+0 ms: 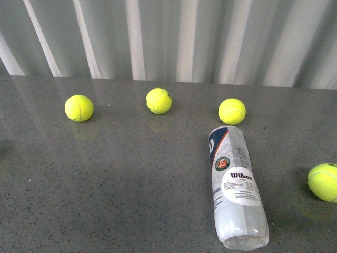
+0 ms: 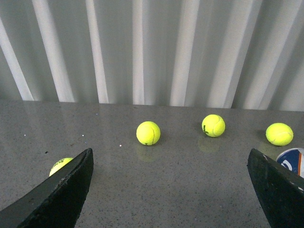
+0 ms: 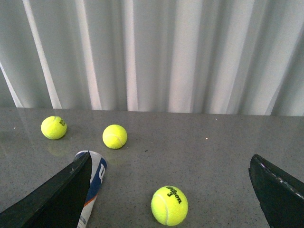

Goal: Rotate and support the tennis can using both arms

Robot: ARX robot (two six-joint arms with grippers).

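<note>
The tennis can (image 1: 235,184) lies on its side on the grey table (image 1: 121,179), right of centre, its navy end pointing away and its clear end toward the near edge. Neither arm shows in the front view. In the left wrist view my left gripper (image 2: 170,159) is open over bare table, and only the can's navy end (image 2: 291,160) peeks in beside one finger (image 2: 278,190). My right gripper (image 3: 170,164) is open too. In the right wrist view the can (image 3: 95,178) shows beside one finger (image 3: 57,197), partly hidden by it.
Three yellow-green balls (image 1: 79,108) (image 1: 158,100) (image 1: 231,111) sit in a row behind the can, and another ball (image 1: 324,182) lies at the right edge. A ball (image 3: 169,205) lies between the right fingers. A ribbed white wall (image 1: 168,37) closes the table's far edge.
</note>
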